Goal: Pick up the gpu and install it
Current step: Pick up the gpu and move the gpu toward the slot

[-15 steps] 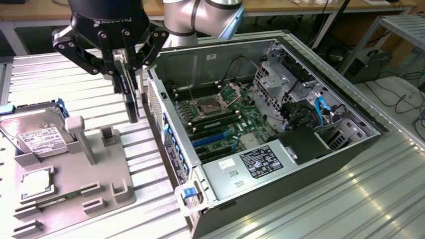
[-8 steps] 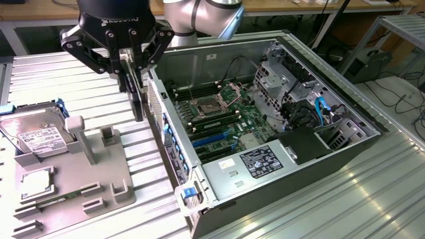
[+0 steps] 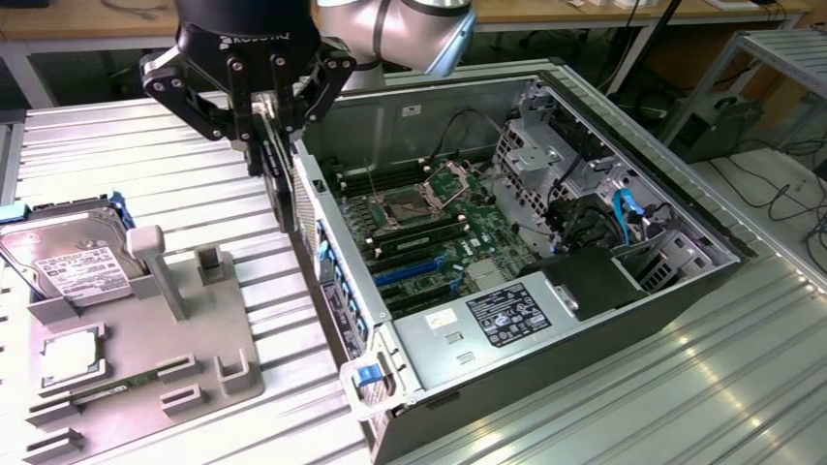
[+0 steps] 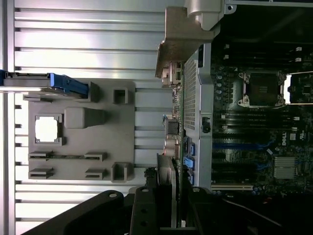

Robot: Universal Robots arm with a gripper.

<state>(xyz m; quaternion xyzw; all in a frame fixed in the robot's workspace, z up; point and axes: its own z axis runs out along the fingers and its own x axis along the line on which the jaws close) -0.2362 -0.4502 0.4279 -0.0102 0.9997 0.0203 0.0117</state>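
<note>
At about eleven o'clock in the exterior view, just outside the open computer case (image 3: pixel 413 121), the jaws close narrowly on the gpu (image 3: pixel 274 179), which hangs edge-on and is probably light, stiff and fragile, best pinched by its upper board edge.

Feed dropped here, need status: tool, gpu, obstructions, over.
Tool shut on gpu. Gpu upright, lifted, not seated. Case rear wall close beside its lower end.

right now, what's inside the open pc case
A green motherboard with a cpu socket, blue slots and cables. A black shroud and labelled metal box cover whatever lies beneath them.
</note>
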